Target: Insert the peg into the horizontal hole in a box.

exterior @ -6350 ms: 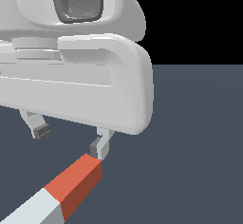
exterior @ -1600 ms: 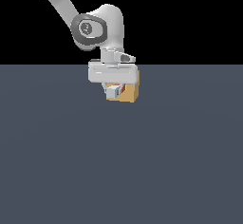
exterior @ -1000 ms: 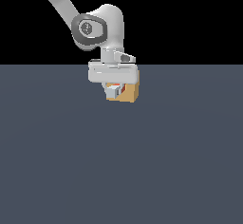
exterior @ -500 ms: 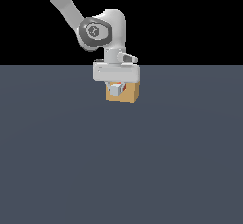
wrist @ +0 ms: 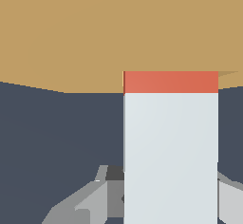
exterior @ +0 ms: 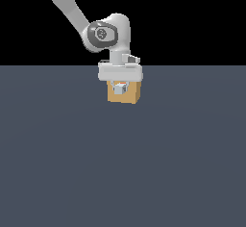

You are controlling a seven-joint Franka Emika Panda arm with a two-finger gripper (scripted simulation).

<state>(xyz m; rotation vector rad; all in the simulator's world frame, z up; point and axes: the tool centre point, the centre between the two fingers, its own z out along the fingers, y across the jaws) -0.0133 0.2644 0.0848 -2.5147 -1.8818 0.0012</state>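
Observation:
The tan box [exterior: 130,95] sits on the dark floor, right under my hand. My gripper [exterior: 120,85] is shut on the peg [exterior: 118,89], whose white-grey end points toward the camera in front of the box's face. In the wrist view the box [wrist: 71,33] fills the far part of the picture. The peg's [wrist: 171,142] white-grey half runs up to it. Only a thin red-orange strip [wrist: 171,82] shows where the peg meets the box face. The hole is hidden behind the peg. My grey fingers [wrist: 83,204] show on both sides of the peg.
A dark grey-blue floor [exterior: 120,173] spreads all around the box. My arm [exterior: 62,0] rises from the hand toward the exterior view's upper left. No other objects show.
My gripper and the peg have shifted a little toward the exterior view's right, centring over the box. The box has stayed about where it was.

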